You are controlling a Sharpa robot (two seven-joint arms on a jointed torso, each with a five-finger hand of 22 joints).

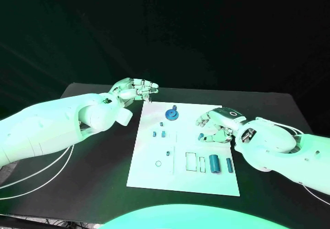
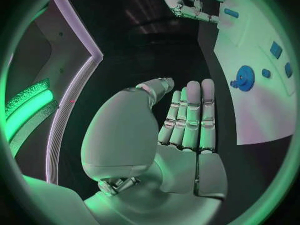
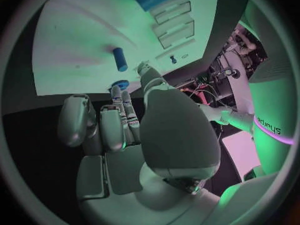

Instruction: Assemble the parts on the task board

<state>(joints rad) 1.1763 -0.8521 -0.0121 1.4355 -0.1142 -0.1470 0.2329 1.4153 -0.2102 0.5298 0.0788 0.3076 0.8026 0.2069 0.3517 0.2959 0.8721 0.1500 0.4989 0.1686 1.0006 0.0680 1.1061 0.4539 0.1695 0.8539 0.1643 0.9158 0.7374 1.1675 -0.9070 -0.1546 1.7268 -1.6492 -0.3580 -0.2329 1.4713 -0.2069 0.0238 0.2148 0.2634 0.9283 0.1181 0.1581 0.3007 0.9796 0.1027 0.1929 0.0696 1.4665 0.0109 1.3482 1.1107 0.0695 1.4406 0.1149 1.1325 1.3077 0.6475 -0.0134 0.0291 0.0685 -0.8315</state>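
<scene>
The task board [image 1: 148,164] lies in the middle of the table [image 1: 89,191]. My left hand [image 1: 134,89] hovers at its far corner, fingers straight, holding nothing. My right hand [image 1: 214,125] curls over a small blue part [image 1: 201,137] (grip unclear). The blue gear [image 1: 171,113] stands seated; two cylinders [image 1: 214,163] lie loose, so I judge much remains.

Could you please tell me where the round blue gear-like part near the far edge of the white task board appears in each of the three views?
Head view: the round blue gear-like part stands near the white task board's far edge, between the hands.
Left wrist view: the same part lies beyond the left hand.
Right wrist view: just its blue rim shows past the right hand's fingertips.
Shared landmark: the task board.
</scene>
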